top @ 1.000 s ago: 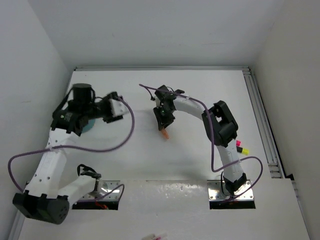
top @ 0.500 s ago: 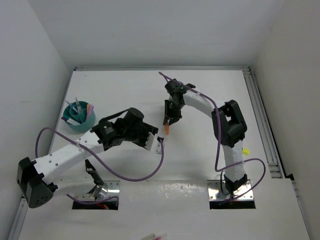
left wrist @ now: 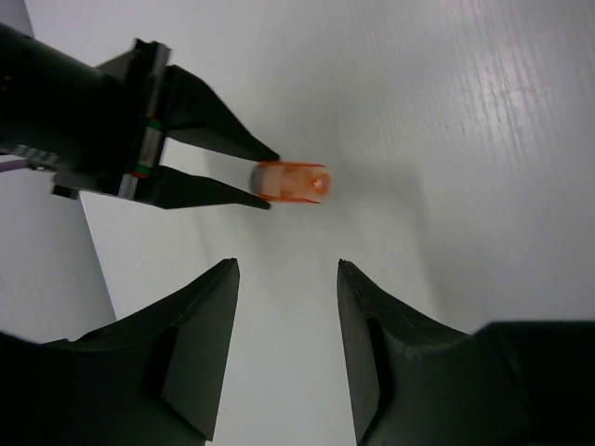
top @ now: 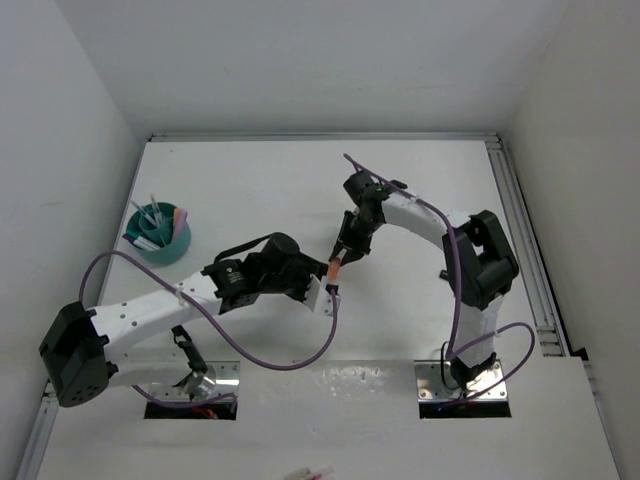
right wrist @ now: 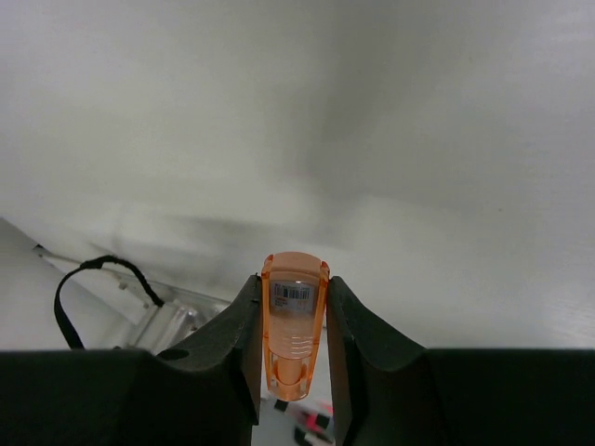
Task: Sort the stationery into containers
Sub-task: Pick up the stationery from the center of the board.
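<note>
My right gripper (top: 343, 256) is shut on a stubby orange highlighter (right wrist: 294, 334) and holds it above the table's middle; the highlighter also shows in the top view (top: 333, 268) and the left wrist view (left wrist: 292, 181). My left gripper (top: 327, 293) is open and empty, its tips near the highlighter's free end, pointing at it (left wrist: 286, 269). The teal-green cup (top: 166, 246) stands at the left and holds several pens and markers (top: 153, 216).
Purple cables loop from both arms across the table's near half (top: 262, 357). A metal rail (top: 520, 215) runs along the table's right edge. Two more markers lie by the near edge, below the arm bases (top: 310, 472).
My left arm has swung from the cup at the left across to the middle, near the highlighter. My right gripper has carried the highlighter slightly right and nearer.
</note>
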Controlling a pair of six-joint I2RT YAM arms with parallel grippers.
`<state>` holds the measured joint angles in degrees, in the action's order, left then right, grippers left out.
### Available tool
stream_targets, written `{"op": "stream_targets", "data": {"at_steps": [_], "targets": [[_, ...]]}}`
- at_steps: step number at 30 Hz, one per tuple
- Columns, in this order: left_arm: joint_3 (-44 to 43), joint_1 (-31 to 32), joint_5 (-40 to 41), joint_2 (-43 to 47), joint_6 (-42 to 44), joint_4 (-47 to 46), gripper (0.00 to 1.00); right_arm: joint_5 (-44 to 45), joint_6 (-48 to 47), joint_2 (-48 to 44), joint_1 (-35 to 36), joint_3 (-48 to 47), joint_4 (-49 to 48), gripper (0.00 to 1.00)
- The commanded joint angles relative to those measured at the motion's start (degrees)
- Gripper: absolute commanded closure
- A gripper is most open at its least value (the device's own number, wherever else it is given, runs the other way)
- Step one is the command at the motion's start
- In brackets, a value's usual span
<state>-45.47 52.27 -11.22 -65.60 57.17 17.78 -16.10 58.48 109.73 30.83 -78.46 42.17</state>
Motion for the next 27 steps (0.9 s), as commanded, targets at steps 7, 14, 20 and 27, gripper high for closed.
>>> {"op": "stream_targets", "data": {"at_steps": [7, 14, 20, 27], "targets": [[-1.81, 0.64, -6.08, -3.57, 0.05, -3.81, 0.44, -14.57, 10.69, -2.42, -2.61, 7.44, -8.68, 1.0], [-2.78, 0.02, -11.89, -4.71, 3.21, 0.15, 0.43, -19.49, 14.29, -2.59, -3.32, 10.51, -13.25, 1.0], [-3.31, -0.5, -11.1, -6.2, 5.23, -0.64, 0.45, -23.62, 17.01, -3.12, -3.23, 13.23, -17.46, 1.0], [-3.31, -1.91, -11.28, -7.43, 9.1, -0.38, 0.5, -26.61, 19.39, -4.44, -3.23, 15.79, -21.78, 1.0]]}}
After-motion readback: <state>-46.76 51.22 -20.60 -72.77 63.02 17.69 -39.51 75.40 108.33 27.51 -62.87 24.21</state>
